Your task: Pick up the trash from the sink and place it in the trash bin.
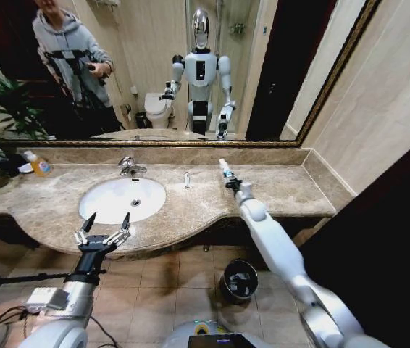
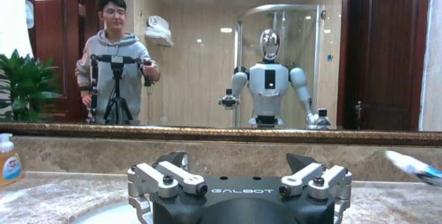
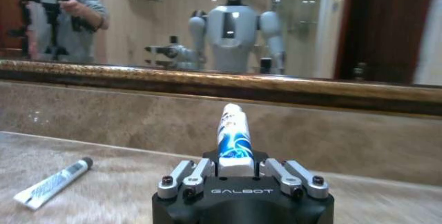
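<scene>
Trash here comes down to two small tubes up on the marble counter, with the white oval sink sunk into its left half and looking bare inside apart from the drain. Behind the basin stands the chrome faucet, and off at the far left edge of the counter sits an orange-yellow soap bottle, close to a leafy green plant. Down on the tiled floor, in front of the counter and near the right arm, is the round dark trash bin with its shiny rim. The left gripper hangs at the front edge of the counter just before the basin, its fingers spread wide apart and holding nothing. The right gripper is stretched out over the counter to the right of the basin, its fingers clamped on a white tube with blue markings that sticks out beyond them. A second white tube with a dark cap lies flat on the marble between basin and right gripper, well apart from both.
</scene>
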Robot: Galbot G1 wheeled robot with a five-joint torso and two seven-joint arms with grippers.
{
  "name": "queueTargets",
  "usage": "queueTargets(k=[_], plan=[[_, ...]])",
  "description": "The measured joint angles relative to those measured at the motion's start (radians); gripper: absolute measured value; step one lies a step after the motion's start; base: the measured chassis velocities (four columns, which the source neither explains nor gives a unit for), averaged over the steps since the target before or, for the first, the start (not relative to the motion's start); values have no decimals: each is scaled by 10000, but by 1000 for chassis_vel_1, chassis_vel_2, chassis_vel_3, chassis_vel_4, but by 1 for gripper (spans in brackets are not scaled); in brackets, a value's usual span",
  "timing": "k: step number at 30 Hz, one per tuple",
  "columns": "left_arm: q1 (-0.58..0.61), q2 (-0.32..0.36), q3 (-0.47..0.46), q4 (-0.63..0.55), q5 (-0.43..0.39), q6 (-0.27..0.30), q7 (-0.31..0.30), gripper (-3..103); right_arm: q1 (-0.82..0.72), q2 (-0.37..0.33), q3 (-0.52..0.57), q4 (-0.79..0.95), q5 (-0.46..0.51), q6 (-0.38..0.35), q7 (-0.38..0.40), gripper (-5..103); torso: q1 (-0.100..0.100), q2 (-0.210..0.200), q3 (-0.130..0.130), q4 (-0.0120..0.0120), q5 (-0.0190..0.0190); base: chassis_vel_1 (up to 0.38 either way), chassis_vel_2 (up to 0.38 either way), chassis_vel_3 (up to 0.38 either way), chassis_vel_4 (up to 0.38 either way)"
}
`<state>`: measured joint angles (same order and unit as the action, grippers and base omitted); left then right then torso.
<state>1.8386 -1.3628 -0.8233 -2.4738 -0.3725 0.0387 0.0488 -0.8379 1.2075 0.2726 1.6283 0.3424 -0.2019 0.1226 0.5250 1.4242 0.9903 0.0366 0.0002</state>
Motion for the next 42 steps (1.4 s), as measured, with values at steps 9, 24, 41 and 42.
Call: queueTargets(k=[9,24,41,42], plan=[[0,0,-1,-1,1,0,-1,100,-4492,197,2096,3634,-276,11,190,27,-1,1,-1,0,1,0,0,0,0],[-1,0,0,0,0,0,0,100,-8804,2194,2655,4006,-2701,2472,-525,27,0,1,0,1,-2,0,0,0,0],[-1,0,0,0,1,0,0,100,-7060,2220,2382,-540,-3144,1299,-2038,27,1,-1,1,2,-2,0,0,0,0],[0,0,0,0,0,0,0,100,-6899,2239,2354,-926,-3229,1242,-1972,27,1,-1,1,2,-3,0,0,0,0]])
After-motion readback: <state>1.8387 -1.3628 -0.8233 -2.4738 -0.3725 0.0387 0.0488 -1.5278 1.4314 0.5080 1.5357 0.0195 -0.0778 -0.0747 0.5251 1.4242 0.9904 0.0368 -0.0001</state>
